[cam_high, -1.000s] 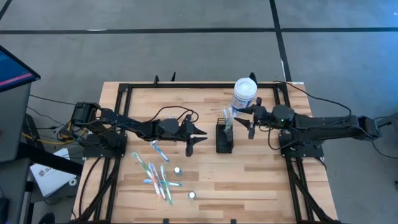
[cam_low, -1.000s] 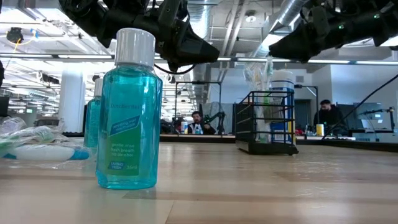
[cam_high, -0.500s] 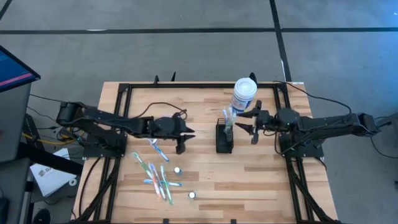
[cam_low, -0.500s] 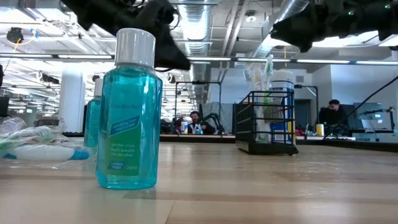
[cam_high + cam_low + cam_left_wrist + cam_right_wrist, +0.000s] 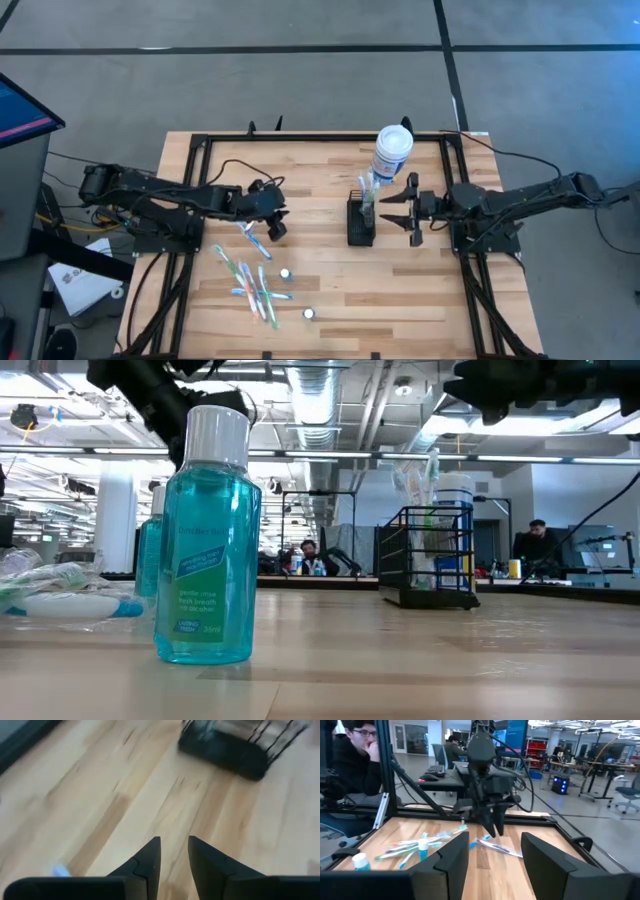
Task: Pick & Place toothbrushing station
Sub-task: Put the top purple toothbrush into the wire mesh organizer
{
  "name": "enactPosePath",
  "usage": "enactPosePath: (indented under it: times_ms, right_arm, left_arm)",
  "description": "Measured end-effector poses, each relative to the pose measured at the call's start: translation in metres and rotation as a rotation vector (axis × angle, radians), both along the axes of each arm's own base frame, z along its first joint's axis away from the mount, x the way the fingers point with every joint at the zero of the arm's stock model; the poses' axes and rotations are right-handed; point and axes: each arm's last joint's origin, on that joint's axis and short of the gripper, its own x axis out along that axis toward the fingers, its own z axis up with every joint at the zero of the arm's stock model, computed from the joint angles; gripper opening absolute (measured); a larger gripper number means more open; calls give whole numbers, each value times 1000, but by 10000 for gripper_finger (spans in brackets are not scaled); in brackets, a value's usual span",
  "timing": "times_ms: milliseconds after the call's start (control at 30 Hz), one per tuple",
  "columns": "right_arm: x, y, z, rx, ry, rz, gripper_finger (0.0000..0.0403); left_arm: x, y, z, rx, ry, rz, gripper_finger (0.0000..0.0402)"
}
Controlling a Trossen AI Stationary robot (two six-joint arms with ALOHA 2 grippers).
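We take the white canister (image 5: 392,150) with its blue label as our landmark, standing on the wooden table (image 5: 330,290) close to the far edge. Well away from it, toward the table's near left part, we see a loose bunch of toothbrushes (image 5: 250,283) lying flat and overlapping. Just past that bunch, on the canister's side of it, stand two small mouthwash bottles (image 5: 285,272), white-capped, apart from each other. In the low view the nearer bottle (image 5: 208,540) is upright and filled with teal liquid. Beyond the table, people (image 5: 530,545) sit at desks.
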Motion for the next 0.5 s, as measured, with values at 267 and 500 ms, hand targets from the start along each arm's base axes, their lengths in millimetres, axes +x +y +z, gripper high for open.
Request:
enactPosePath:
  times_ms: [267, 500]
  right_arm:
    - [4, 1, -3, -3, 18, -3, 170]
    - [6, 0, -7, -6, 41, -24, 170]
  left_arm:
    - [-10, 14, -8, 20, 106, 124, 92]
    - [-18, 35, -11, -6, 168, 254, 92]
